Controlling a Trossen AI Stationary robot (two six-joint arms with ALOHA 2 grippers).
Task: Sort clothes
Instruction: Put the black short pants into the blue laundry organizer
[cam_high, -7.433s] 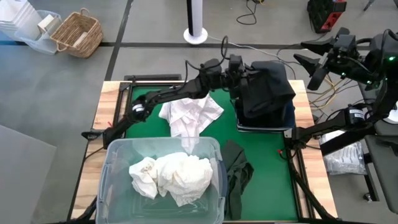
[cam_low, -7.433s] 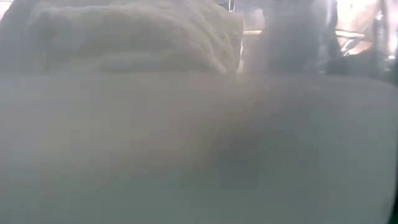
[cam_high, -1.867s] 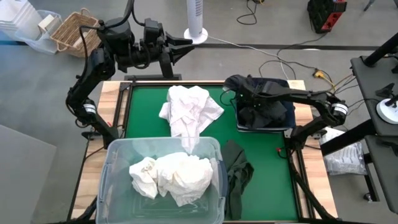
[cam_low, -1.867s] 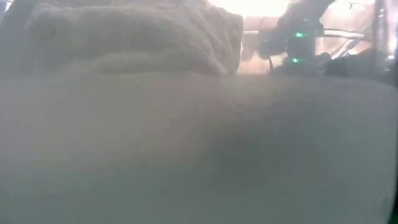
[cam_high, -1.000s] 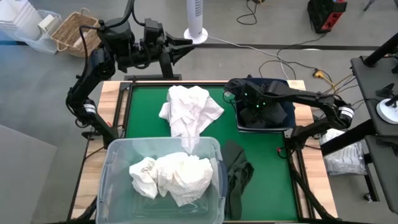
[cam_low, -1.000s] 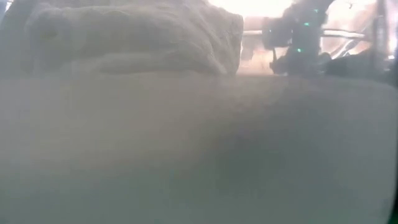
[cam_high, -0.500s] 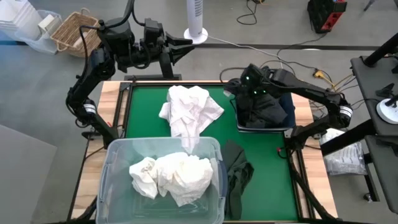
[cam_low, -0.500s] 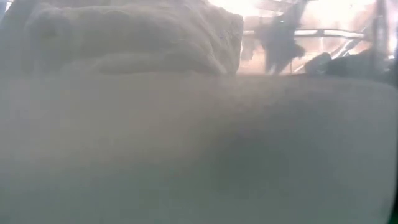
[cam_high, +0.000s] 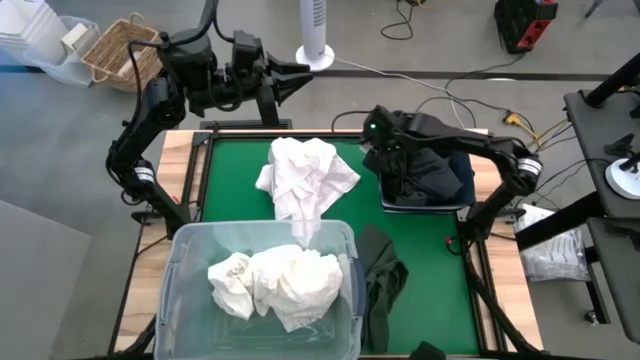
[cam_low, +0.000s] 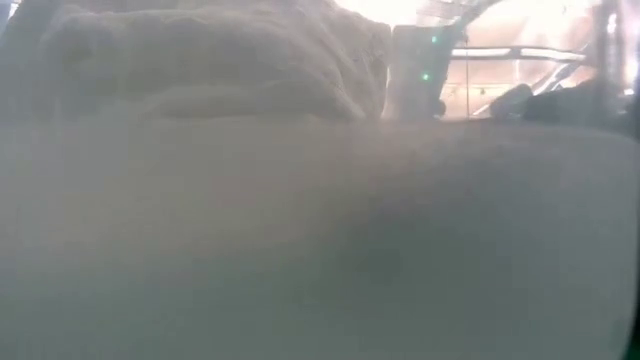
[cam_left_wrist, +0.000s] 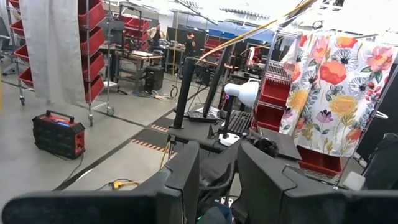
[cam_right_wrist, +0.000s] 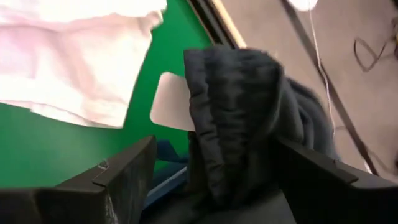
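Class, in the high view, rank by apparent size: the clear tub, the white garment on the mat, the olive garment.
1. Clear tub
2. White garment
3. Olive garment

Workshop/lab: red parts bins (cam_left_wrist: 94, 37) on racks, workbenches, concrete floor.

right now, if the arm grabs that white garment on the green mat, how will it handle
The white garment lies crumpled, one end on the mat behind the clear tub, so it is probably floppy and light. Lifted from one pinch, it would likely hang, and its lower end could drag.
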